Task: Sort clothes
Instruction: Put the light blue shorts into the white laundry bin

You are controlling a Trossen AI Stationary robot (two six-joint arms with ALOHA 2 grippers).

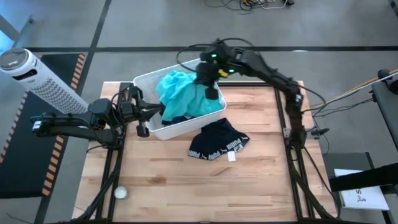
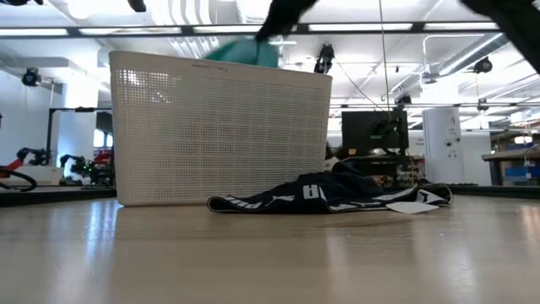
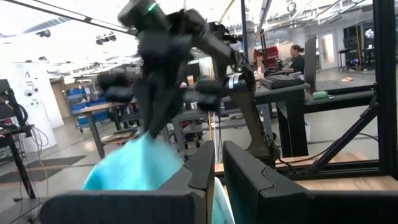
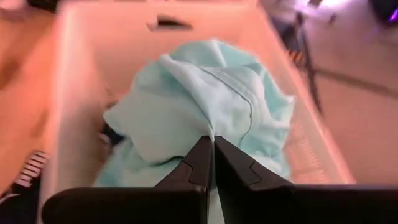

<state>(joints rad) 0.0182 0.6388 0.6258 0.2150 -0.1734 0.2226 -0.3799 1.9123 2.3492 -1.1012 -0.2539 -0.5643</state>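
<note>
A white plastic basket stands at the table's far middle, holding a teal garment on top of a dark one. My right gripper is above the basket, shut on the teal garment. The garment's top shows over the rim in the low view. My left gripper is above the basket's left wall, fingers nearly together. Black shorts with a white-lettered waistband lie flat on the table in front of the basket. My right gripper pinches a raised fold of the teal garment between its two fingers, from above, pointing down. The fabric hangs below the fingers, and its lower part lies in the basket. My left gripper is shut on nothing above the basket's left wall, coming level from the table's left.
A white perforated cylinder lies off the table's far left corner. A small white ball sits near the front left. A white tag lies by the shorts. Bare wood spreads across the near half. A person sits in the room behind.
</note>
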